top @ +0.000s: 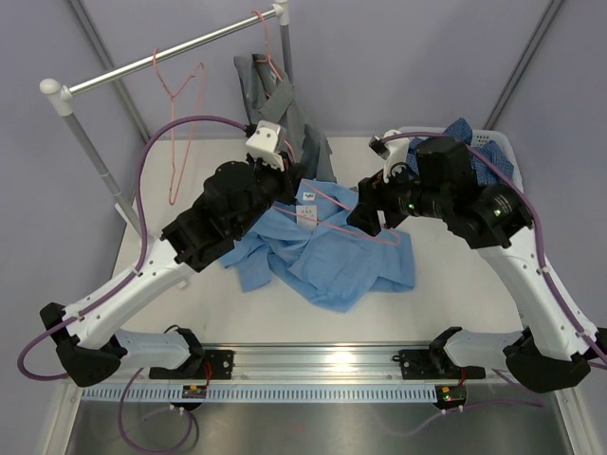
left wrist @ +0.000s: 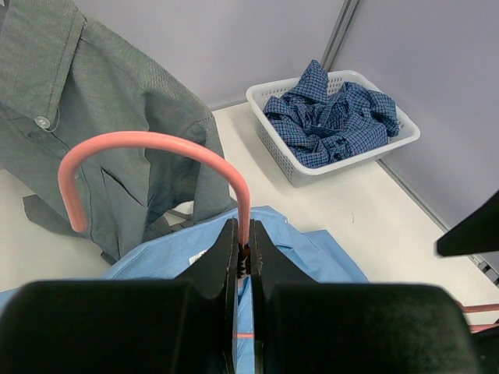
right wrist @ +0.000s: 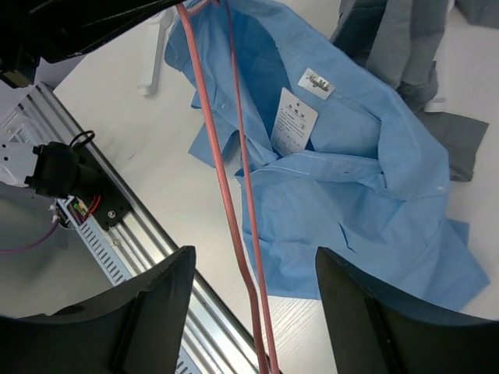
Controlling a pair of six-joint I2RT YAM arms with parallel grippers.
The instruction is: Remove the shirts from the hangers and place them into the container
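Note:
A light blue shirt (top: pixel 332 256) lies crumpled on the table with its collar open (right wrist: pixel 351 195). A pink hanger (top: pixel 356 225) slants above it. My left gripper (left wrist: pixel 243 234) is shut on the hanger's hook (left wrist: pixel 148 142), seen from above at the left gripper (top: pixel 283 172). My right gripper (right wrist: pixel 256 259) stands open, and the hanger's two wires (right wrist: pixel 234 210) pass between its fingers (right wrist: pixel 156 304) untouched; from above the right gripper (top: pixel 379 220) is at the hanger's far end. A dark blue check shirt (left wrist: pixel 327 117) fills the white container (left wrist: pixel 394 148), also seen at the back right as the container (top: pixel 500 144).
A grey shirt (top: pixel 275 100) hangs on a pink hanger from the rack rail (top: pixel 171 52) at the back, its tail touching the table (left wrist: pixel 101 117). An empty pink hanger (top: pixel 180 118) hangs further left. An aluminium rail (top: pixel 322 360) runs along the near edge.

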